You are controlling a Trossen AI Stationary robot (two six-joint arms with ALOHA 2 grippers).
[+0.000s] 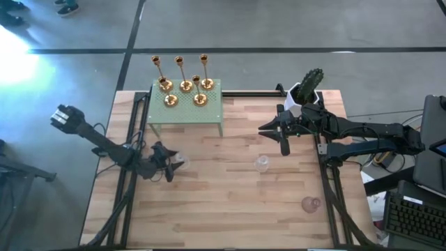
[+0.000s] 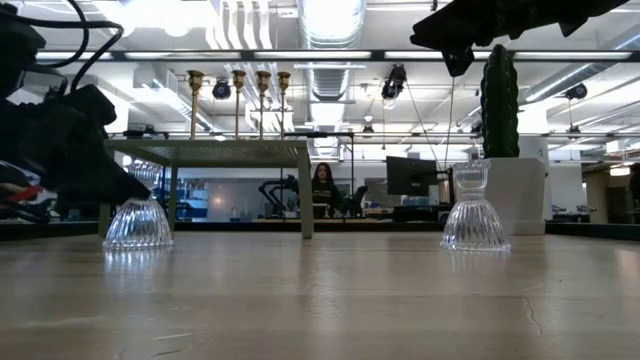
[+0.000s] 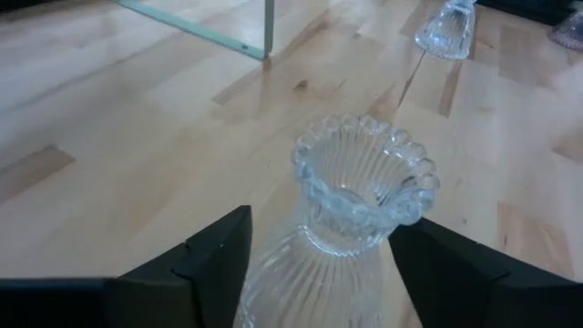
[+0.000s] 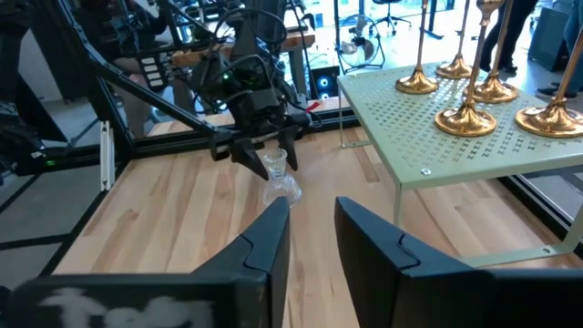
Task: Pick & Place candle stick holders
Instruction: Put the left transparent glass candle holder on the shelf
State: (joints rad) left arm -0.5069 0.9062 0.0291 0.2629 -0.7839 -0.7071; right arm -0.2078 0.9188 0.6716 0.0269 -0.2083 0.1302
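Several gold candlesticks (image 1: pixel 185 87) stand on a green perforated stand (image 1: pixel 213 111) at the table's far side; they also show in the right wrist view (image 4: pixel 465 91). A clear ribbed glass holder (image 3: pixel 351 210) stands upright on its wide base at the table's left (image 1: pixel 180 162). My left gripper (image 1: pixel 169 166) is open and low, with one finger on each side of it. A second clear holder (image 1: pixel 262 164) stands mid-table. A pinkish holder (image 1: pixel 310 203) stands near the right front. My right gripper (image 1: pixel 277 136) is open and empty, raised above the table near the cactus. My left gripper's fingers (image 3: pixel 214 260) stand close on either side of the clear holder's neck (image 3: pixel 337 241), coming level from the table's left. The holder's base (image 2: pixel 138 225) rests on the table. Whether the fingers touch the glass, I cannot tell.
A white pot with a green cactus (image 1: pixel 306 90) stands at the far right, just behind my right gripper. The green stand's legs (image 2: pixel 305 190) reach down to the table. Bare wood lies between the holders and the front edge. A keyboard (image 1: pixel 418 216) sits off the table's right.
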